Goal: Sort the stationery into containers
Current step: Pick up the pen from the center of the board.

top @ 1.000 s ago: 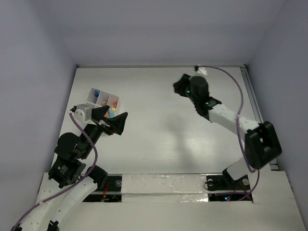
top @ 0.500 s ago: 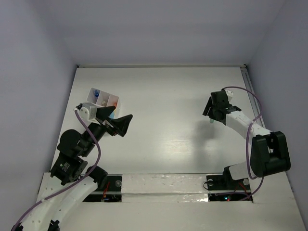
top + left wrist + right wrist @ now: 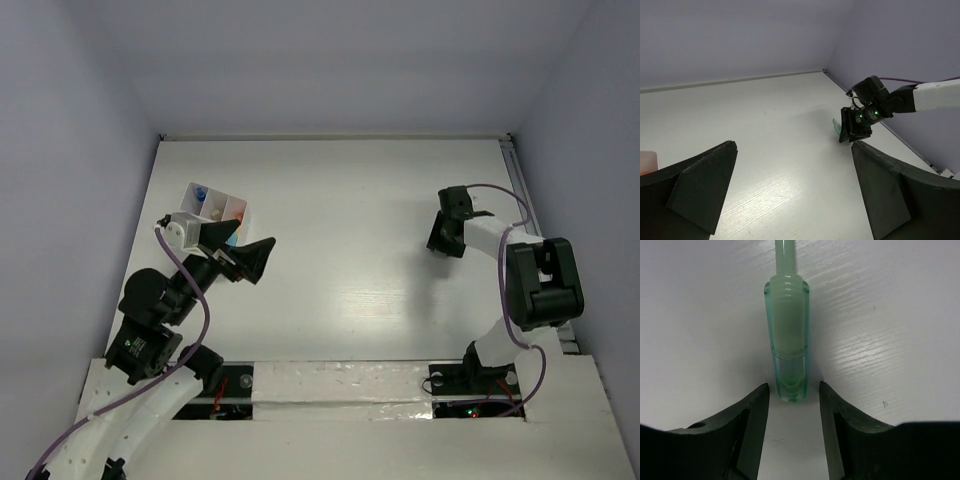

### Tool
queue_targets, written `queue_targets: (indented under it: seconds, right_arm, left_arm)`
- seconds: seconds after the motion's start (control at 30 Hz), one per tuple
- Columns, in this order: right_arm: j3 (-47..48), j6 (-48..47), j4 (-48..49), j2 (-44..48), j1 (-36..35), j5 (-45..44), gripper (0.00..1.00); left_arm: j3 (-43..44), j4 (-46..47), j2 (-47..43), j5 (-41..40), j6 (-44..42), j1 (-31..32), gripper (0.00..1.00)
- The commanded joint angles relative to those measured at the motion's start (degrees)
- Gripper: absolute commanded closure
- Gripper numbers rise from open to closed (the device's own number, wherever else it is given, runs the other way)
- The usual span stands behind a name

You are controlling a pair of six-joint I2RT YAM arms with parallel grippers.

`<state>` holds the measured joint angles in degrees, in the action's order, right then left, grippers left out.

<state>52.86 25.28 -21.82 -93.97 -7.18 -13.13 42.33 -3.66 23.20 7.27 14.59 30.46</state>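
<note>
Right wrist: right gripper (image 3: 792,390), newly swung to the counter's (image 3: 330,200) right edge, straddles the green pen (image 3: 786,340), half-open, unclamped; pickup looks next. Left gripper (image 3: 795,190) wide open, empty.

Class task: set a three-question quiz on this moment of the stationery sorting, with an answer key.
1. True or false: the left gripper is shut on a marker.
2. Where does the translucent green plastic pen lie? A: in the white divided box. B: on the white table, its end between the open fingers of the right gripper. C: in the left gripper.
3. Fill in: in the top view, the white divided box stands near the ___ arm.
Key: 1 false, it is open and empty; 2 B; 3 left.
</note>
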Motion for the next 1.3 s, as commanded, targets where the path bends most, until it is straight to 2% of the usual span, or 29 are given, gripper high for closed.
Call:
queue_targets:
  seconds: [0.0,0.1,0.23,0.33,0.47,0.53,0.57,0.63,0.67,0.73,0.87,0.93,1.0,1.17,1.27]
  right_arm:
    - [2.24,-1.11,0.47,-2.00,0.24,1.61,0.52]
    - [2.68,-1.20,0.29,-2.71,0.24,1.87,0.58]
    - [0.94,-1.28,2.13,-0.17,0.24,2.58,0.80]
    - [0.14,-2.16,2.93,2.21,0.24,2.93,0.87]
    - [-1.44,-3.13,3.63,10.36,-1.16,7.14,0.89]
    - [-2.23,-3.31,4.16,13.97,-1.17,14.85,0.89]
    - [-3.54,-3.13,4.42,18.08,-1.95,21.15,0.89]
    - [-5.30,-2.08,6.00,22.15,-2.75,26.98,0.89]
    - [-6.18,-1.64,6.26,23.91,-3.36,29.53,0.89]
    - [-7.33,-1.11,5.57,27.52,-3.98,35.96,0.89]
    - [-6.90,-0.75,3.38,32.36,-4.51,41.07,0.90]
    - [-5.58,-0.67,1.79,34.72,-4.51,43.70,0.90]
    - [-4.53,-0.49,0.30,35.70,-4.51,46.85,0.91]
    - [-0.84,-0.58,-3.13,37.46,-5.04,52.32,0.93]
    - [-0.39,0.82,-3.66,37.46,-5.04,57.15,0.95]
  left_arm:
    - [-0.58,3.31,1.06,1.34,0.70,-0.57,0.01]
    - [-0.75,3.31,2.02,2.66,1.23,-1.19,0.01]
    - [-1.02,4.98,3.95,4.16,2.37,-1.72,0.01]
    - [-1.02,5.24,5.88,4.95,4.04,-1.72,0.01]
    - [-2.07,8.56,8.69,7.84,8.34,-2.24,0.01]
    - [-4.08,11.47,9.93,10.74,12.46,-2.24,0.01]
    - [-7.05,16.27,10.28,11.45,14.39,-2.24,0.01]
    - [-10.84,22.52,11.42,13.91,20.79,-2.24,0.01]
    - [-12.86,28.56,13.69,14.44,22.66,-2.24,0.01]
    - [-16.74,33.34,17.12,15.06,24.34,-0.84,0.01]
    - [-16.14,39.33,29.76,12.78,20.67,4.33,0.01]
    - [-15.61,41.44,32.51,7.26,18.12,10.11,0.01]
    - [-14.30,43.81,36.02,1.90,12.87,13.12,0.01]
    - [-14.02,53.29,40.95,0.20,6.69,16.47,0.01]
    - [-13.94,55.34,41.75,-0.50,2.21,17.00,0.04]
